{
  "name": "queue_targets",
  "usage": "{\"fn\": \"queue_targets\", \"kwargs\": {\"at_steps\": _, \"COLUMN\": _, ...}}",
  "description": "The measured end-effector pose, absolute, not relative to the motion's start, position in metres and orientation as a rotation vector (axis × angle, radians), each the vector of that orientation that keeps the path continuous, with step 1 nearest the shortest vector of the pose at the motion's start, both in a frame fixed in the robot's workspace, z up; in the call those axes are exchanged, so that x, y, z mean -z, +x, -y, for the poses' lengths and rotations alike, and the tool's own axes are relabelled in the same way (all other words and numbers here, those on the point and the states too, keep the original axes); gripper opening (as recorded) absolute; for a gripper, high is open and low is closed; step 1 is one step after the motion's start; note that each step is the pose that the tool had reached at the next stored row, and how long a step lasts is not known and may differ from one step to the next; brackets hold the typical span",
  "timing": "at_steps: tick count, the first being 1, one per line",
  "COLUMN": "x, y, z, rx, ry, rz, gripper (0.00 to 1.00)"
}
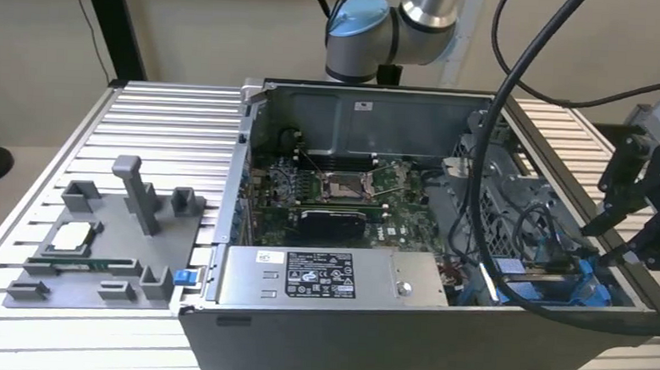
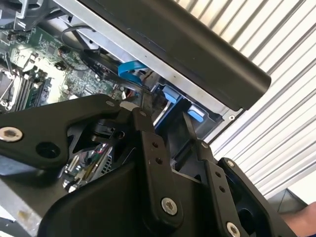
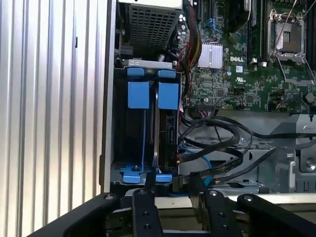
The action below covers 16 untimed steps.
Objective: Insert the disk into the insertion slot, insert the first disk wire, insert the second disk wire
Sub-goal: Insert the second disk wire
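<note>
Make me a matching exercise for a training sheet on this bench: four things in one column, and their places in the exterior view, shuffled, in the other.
Things
A. power-supply box
B. motherboard
C. grey fixture tray
D. gripper

Places
1. on the ribbed table outside the case, at the exterior view's left
2. at the case's wall, at the exterior view's right
3. inside the case, along its near wall
4. lying flat in the middle of the case

Pairs: A-3, B-4, C-1, D-2

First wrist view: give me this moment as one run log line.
pincer: open, empty, at insertion slot | disk: appears seated in slot | blue wire: beside slot, plugged or not unclear
</note>
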State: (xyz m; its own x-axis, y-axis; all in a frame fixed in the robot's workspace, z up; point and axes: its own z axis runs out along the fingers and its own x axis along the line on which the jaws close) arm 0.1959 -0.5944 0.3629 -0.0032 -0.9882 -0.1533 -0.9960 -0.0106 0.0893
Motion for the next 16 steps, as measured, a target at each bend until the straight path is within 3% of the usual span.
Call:
{"fn": "queue_targets", "kwargs": {"at_steps": 9, "x": -0.3561, "y": 0.1991, "z": 0.5951, "rx": -0.342, "ry": -2.136, "rz": -2.140, "gripper": 1.00}}
{"fn": "queue_targets", "kwargs": {"at_steps": 16, "x": -0.3530, "y": 0.2010, "z": 0.6040, "rx": -0.358, "ry": -2.123, "rz": -2.133, "gripper": 1.00}}
